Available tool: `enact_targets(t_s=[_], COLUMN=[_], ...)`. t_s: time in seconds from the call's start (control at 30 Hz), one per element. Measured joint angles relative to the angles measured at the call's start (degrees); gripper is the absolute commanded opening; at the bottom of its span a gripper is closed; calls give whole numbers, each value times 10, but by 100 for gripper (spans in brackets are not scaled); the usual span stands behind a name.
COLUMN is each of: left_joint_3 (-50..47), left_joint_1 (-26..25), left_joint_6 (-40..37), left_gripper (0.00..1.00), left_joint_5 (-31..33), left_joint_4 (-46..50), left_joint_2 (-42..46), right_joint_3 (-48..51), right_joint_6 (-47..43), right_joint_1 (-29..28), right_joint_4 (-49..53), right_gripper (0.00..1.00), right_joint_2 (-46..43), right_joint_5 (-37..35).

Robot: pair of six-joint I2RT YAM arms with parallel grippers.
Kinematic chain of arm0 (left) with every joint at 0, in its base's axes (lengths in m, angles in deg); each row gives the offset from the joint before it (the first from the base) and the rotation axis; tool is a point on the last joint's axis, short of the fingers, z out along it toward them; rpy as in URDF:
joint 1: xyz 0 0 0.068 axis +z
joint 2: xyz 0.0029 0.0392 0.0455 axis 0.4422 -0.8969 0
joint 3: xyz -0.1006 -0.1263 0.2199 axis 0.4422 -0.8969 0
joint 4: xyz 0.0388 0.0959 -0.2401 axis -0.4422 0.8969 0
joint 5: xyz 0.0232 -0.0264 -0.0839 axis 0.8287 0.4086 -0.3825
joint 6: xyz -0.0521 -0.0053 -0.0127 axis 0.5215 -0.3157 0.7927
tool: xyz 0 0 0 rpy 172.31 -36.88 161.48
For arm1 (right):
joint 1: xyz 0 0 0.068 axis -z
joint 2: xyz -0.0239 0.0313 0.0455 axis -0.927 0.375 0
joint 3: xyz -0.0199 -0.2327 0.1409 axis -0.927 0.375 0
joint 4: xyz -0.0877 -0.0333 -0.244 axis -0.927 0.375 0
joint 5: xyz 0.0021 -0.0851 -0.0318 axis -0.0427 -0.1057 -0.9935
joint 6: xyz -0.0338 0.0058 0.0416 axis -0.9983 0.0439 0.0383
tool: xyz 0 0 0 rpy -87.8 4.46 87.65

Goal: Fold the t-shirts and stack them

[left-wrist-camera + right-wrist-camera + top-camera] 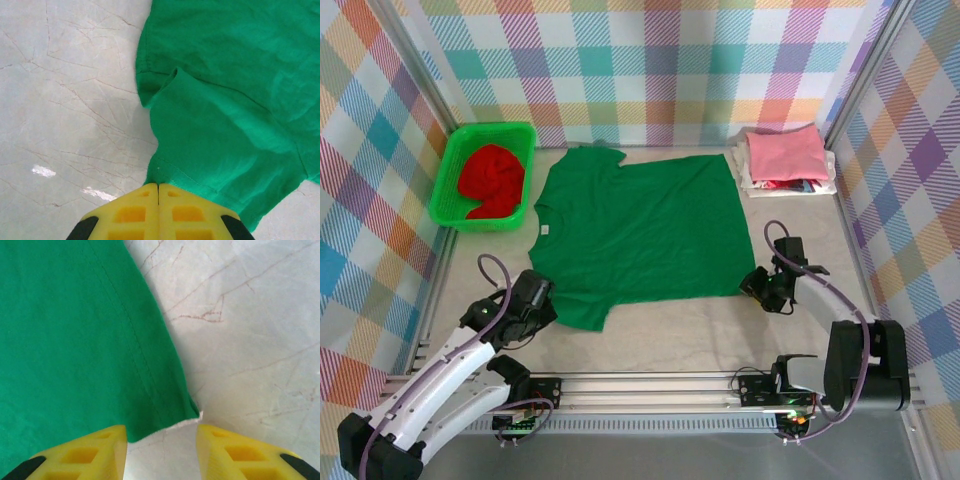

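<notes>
The dark green t-shirt (pixel 640 235) lies flat on the table (pixel 670 340), with the left gripper (pixel 159 187) shut at its sleeve hem and the right gripper (pixel 161 432) open astride a hem corner, so a one-sided pull may bunch it.

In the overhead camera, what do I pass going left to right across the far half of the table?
First the bright green basket with a red t-shirt in it → dark green t-shirt spread flat → folded stack topped by a pink t-shirt.
</notes>
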Motion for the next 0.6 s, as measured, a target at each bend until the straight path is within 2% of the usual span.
enact_targets(t_s=[0.33,0.6], left_joint_3=[-6,-6], left_joint_1=[0,0], left_joint_6=[0,0], left_gripper=[0,0], left_joint_5=[0,1], left_joint_4=[-1,-3], left_joint_2=[2,3], right_joint_3=[-16,-33], right_joint_6=[4,3], right_joint_1=[3,3], right_joint_4=[-3,16], right_gripper=[37,28], right_joint_2=[41,56], right_joint_5=[-1,-6])
